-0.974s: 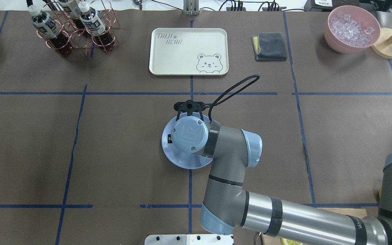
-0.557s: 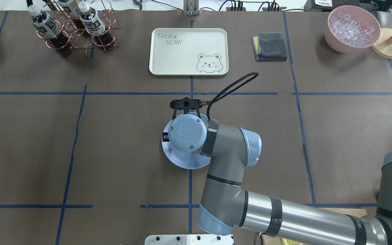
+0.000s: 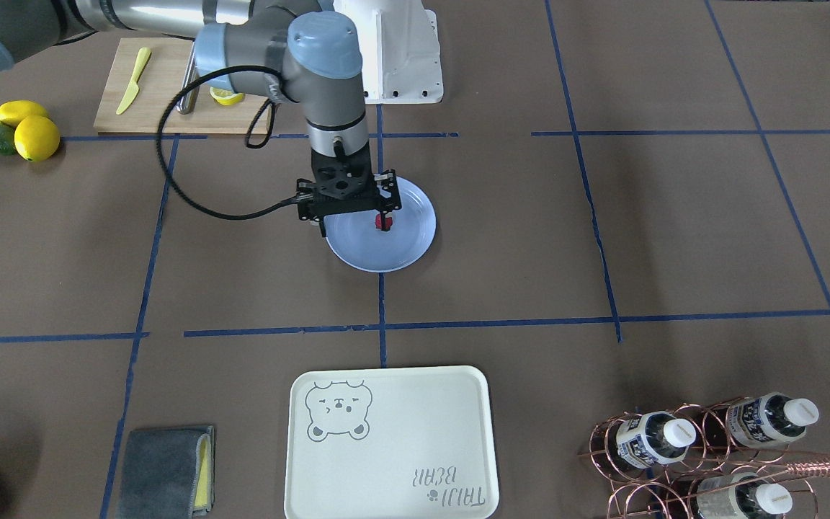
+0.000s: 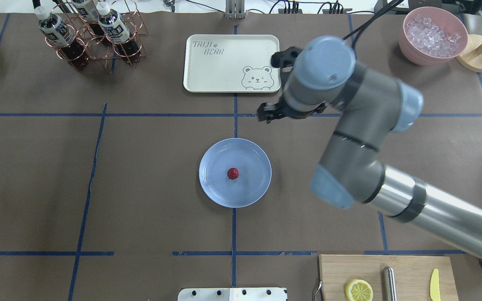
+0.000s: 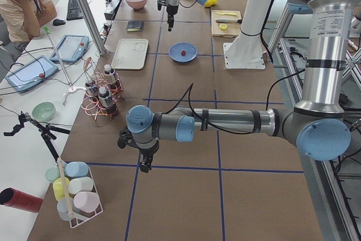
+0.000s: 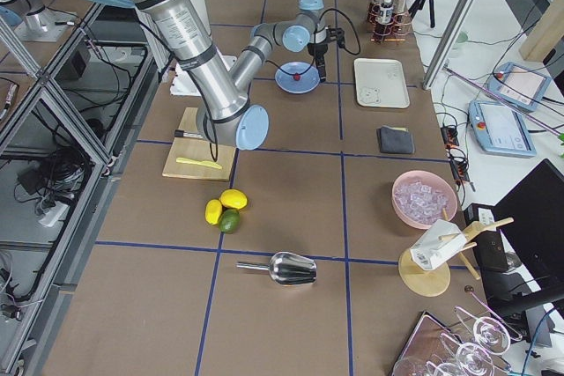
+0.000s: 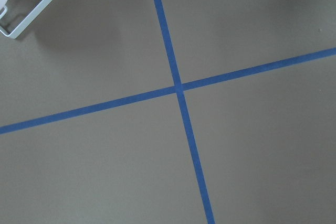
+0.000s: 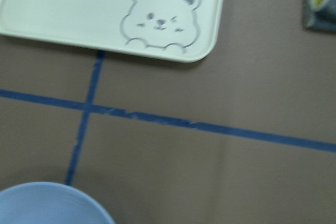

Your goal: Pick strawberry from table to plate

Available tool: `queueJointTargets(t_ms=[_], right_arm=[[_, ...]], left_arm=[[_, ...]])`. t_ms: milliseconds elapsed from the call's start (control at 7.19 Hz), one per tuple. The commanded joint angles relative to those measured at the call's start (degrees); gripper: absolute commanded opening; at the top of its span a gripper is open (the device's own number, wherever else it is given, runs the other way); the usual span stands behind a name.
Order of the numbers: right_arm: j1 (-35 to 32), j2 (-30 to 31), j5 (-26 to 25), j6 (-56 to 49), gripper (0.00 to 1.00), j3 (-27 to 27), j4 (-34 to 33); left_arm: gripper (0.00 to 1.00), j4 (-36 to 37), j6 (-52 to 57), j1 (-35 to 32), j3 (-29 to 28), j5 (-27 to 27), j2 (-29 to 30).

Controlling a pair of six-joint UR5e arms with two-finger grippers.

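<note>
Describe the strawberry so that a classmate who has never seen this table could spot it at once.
On the brown table crossed by blue tape, find the light-blue plate near the middle, on the robot's side of the cream bear tray. The strawberry lies near the plate's centre: tiny, dark red, alone there, smaller than the yellow lemons.

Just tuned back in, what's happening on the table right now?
The strawberry lies near the middle of the plate, and nothing grips it. The overhead view shows the right gripper off the plate, up by the tray. The front view shows it open high above the table, only seeming to overlap the plate, so the views agree. The left gripper hangs over the table far from the plate, touching nothing. The placing looks done.
</note>
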State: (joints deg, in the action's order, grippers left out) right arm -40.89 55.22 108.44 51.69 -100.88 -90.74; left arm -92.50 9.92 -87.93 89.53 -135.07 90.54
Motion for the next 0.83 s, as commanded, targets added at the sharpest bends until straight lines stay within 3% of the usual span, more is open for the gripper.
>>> queueJointTargets(t_ms=[0,139,278,417,557,696], right_arm=[[-17.91,16.84,10.62,-28.32,1.00,-7.82,-0.23],[-26.09,23.81,13.61,-44.93,1.00,-7.15,-0.23],[-34.61,30.58,16.95,-55.11,1.00,-5.66,0.12],[-40.62,37.09,17.42,-58.95,1.00,-4.86,0.65],[-44.33,41.07,14.99,-58.73,1.00,-1.46,1.26],[-46.19,42.76,16.35,-58.38,1.00,1.62,5.53]], left_arm=[[1.00,-0.22,-0.07,0.04,2.74,0.42,-2.64],[1.00,-0.31,-0.07,0.04,2.75,0.43,-2.65],[1.00,-0.22,0.02,0.04,2.84,0.43,-2.65],[1.00,-0.22,0.02,0.04,2.84,0.43,-2.65],[1.00,-0.31,0.02,0.04,2.93,0.43,-2.73],[1.00,-0.31,0.02,0.04,2.58,0.51,-2.82]])
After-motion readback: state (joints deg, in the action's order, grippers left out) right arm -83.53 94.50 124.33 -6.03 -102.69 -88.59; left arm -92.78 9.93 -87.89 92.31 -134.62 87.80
